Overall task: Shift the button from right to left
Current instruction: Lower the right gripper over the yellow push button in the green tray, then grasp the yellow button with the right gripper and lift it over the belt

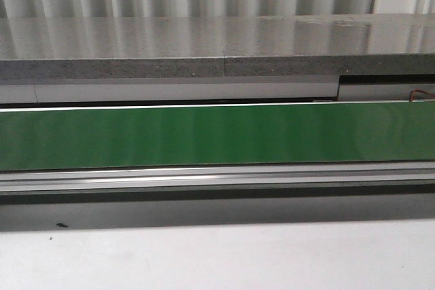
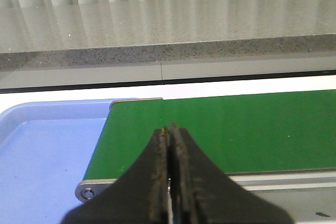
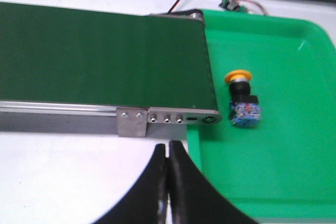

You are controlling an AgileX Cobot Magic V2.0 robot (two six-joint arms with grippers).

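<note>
The button lies on its side in a green tray at centre right, just beside the conveyor belt end, awaiting pickup. The right tool and left tool are both pressed together, holding nothing.

No readable text, labels, brands, numbers or signs in any view. Belt: plain green, unmarked. Button, beside the belt end: yellow cap blank; blue block too blurred to tell any print. Small circuit board beyond the belt end: too small to read. Belt end bracket: screws only, no lettering seen.
</note>
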